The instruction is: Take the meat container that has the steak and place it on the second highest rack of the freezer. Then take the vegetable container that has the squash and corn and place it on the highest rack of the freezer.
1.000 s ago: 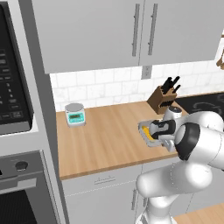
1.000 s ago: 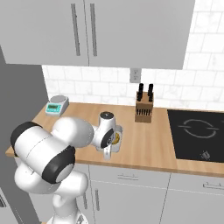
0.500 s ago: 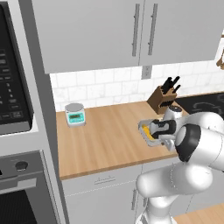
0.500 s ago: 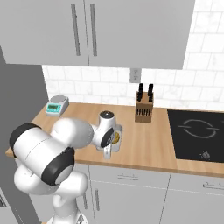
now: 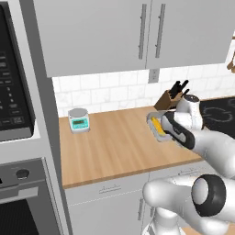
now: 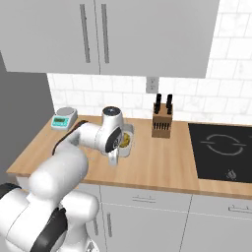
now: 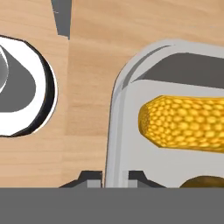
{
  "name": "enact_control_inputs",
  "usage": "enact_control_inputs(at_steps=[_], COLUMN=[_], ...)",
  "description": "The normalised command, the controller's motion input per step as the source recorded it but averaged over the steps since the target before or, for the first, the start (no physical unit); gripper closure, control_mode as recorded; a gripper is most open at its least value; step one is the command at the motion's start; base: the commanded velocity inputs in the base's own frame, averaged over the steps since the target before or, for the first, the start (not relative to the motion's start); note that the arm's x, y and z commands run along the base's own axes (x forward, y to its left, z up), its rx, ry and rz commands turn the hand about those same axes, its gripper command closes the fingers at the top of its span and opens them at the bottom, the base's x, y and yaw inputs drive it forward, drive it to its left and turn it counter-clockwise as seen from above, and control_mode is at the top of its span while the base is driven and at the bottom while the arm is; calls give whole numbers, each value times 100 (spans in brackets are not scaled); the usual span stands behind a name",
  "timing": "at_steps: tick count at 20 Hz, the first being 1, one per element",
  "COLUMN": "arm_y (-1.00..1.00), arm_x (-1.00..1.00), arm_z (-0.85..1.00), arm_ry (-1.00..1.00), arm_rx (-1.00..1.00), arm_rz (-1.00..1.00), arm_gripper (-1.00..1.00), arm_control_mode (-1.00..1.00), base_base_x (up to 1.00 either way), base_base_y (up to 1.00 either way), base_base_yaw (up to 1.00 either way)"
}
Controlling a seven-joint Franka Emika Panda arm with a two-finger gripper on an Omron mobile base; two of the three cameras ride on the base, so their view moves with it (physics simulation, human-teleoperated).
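The fingers (image 7: 114, 177) have just clamped onto the rim of the vegetable container (image 7: 118, 131), corn (image 7: 183, 124) inside, left of the knife block (image 6: 162, 122). It sits on the worktop (image 5: 110, 147), seemingly ready to lift towards the freezer.

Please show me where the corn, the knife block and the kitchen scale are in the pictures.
corn (image 7: 188, 124): hand view, middle of the cob.
knife block (image 6: 161, 125): right base view, front of the wooden block.
scale (image 5: 78, 120): left base view, its front face.

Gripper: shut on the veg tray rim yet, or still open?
Shut on it. In the hand view the gripper has a finger on each side of the grey tray rim, corn inside.
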Motion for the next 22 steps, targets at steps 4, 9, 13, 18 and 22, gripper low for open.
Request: enact_control_inputs(at_steps=[4, 9, 13, 18, 22], arm_y=[94, 59, 53, 1, 0], arm_x=[-78, -100, -72, -14, -5], arm_z=[77, 69, 99, 68, 65], arm_ry=[-2, 0, 0, 0, 7], arm_rx=[-5, 0, 0, 5, 1], arm_rz=[0, 0, 0, 3, 0], arm_gripper=[100, 100, 100, 100, 100], arm_control_mode=[-100, -100, -100, -100, -100], base_base_x=[0, 0, 0, 0, 0], base_base_y=[0, 0, 0, 0, 0], base_base_yaw=[0, 0, 0, 0, 0])
